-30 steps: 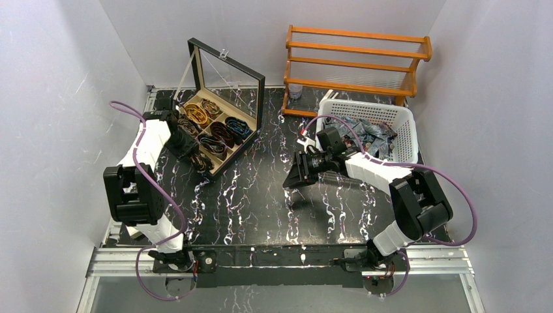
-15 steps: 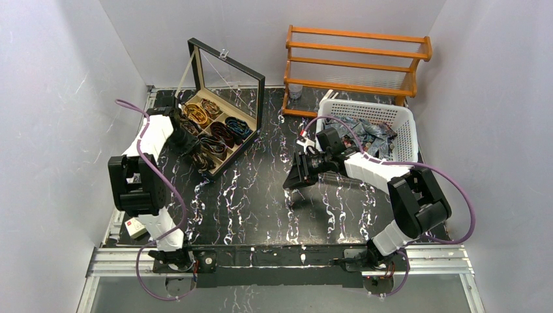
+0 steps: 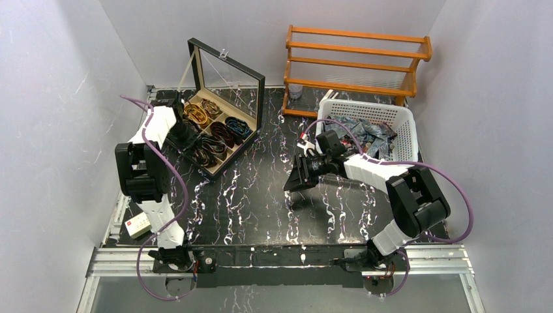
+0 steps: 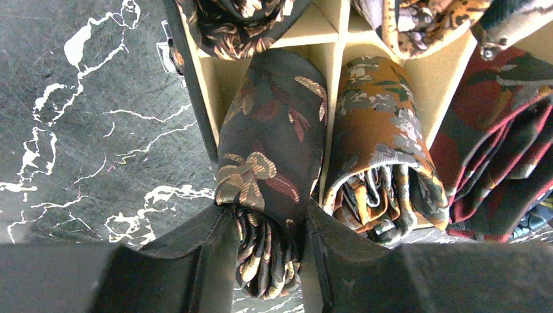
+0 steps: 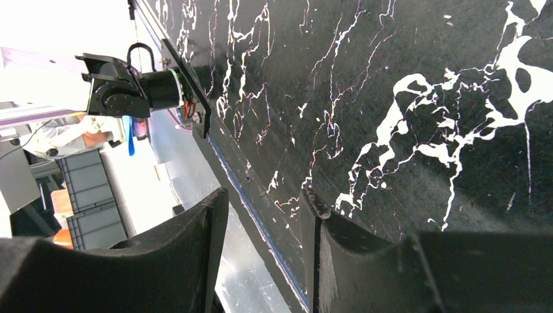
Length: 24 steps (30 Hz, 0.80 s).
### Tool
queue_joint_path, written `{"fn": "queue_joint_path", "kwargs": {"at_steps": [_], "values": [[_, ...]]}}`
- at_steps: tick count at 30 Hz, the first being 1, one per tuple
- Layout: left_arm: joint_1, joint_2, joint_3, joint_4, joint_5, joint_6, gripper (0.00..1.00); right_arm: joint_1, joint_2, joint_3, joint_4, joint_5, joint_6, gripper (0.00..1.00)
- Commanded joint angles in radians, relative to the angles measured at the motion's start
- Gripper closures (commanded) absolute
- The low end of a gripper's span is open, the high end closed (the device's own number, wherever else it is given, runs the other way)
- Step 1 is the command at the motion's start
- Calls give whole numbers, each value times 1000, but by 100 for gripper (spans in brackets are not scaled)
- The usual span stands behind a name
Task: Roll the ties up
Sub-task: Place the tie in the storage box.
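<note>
Pale walls (image 3: pixel 59 78), black marbled table (image 3: pixel 261 195), wooden rack (image 3: pixel 355 62)

The right end effector (image 5: pixel 264 195), jaws parted, hangs above the black marbled table (image 5: pixel 404 78) near its edge.

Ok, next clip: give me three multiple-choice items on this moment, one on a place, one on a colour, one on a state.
1. Where is the left pincer?
A) folded back at its own base
B) at the compartment box
C) raised high in the air

2. What colour is the basket holding the loose ties?
A) white
B) red
C) green

3. How is the right pincer?
A) shut on a tie
B) open and empty
C) out of view

Key:
1 B: its fingers flank a dark floral rolled tie at the box's edge.
2 A: the basket's mesh walls are white.
3 B: its fingers stand apart over the table with nothing between them.
</note>
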Motion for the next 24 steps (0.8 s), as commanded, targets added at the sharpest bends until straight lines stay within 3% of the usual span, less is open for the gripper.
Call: {"fn": "queue_joint_path", "kwargs": {"at_steps": [1,14,24], "values": [[-14,11,36,-43,-2,-51,73,-3,18,-8,38,-29,-3,48],[-27,49,22,-53,-21,-60,68,-2,32,-12,37,-39,-6,48],[-28,-9,64,-89,-66,-66,45,-2,25,-5,25,-37,-10,48]]}}
